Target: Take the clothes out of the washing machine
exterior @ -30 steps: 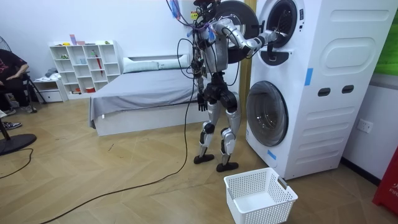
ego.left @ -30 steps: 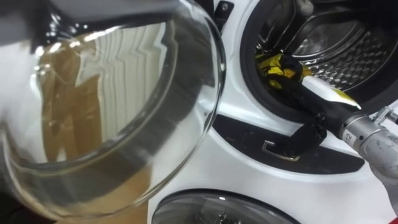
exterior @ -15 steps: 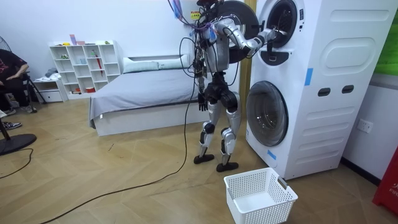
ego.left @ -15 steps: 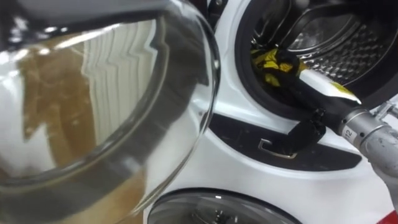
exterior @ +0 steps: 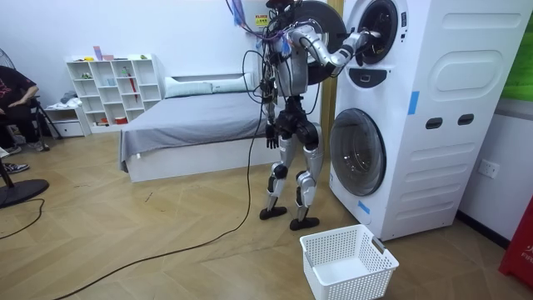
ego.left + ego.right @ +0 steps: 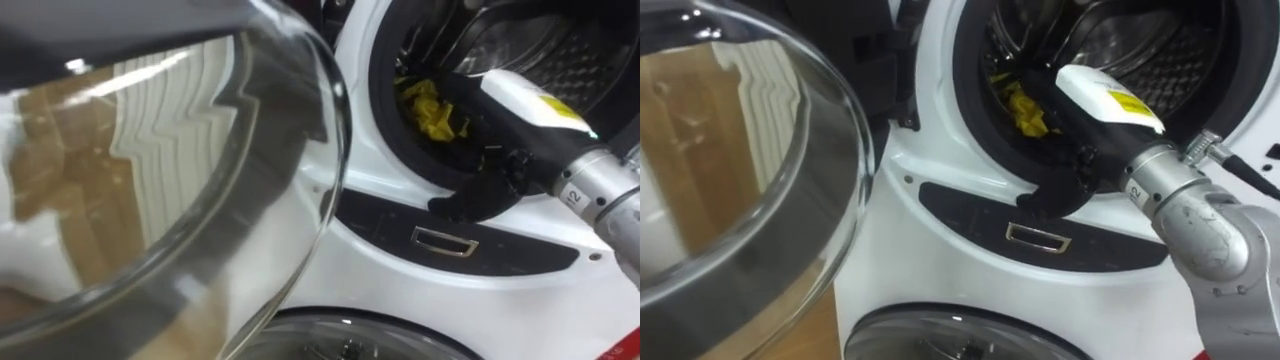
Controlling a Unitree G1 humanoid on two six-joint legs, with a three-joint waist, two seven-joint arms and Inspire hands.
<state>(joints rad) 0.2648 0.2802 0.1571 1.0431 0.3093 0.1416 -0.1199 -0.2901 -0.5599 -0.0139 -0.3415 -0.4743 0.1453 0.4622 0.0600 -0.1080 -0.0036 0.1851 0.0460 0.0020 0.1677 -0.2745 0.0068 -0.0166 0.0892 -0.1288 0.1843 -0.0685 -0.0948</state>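
Well, its right hand [image 6: 482, 135] sits on the yellow garment [image 6: 425, 108] at the lower-left rim of the drum [image 6: 570, 45]; its grip is hidden, so I can't tell. Looks soft and light: I'd bunch a thick fold. Its left hand [image 5: 269, 135] dangles loose.

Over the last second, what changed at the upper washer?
The right hand rose slightly in the upper drum mouth, by the yellow cloth; grip on it unclear. Unchanged: cloth inside the drum, glass door open, left hand hanging at the robot's side, basket on the floor.
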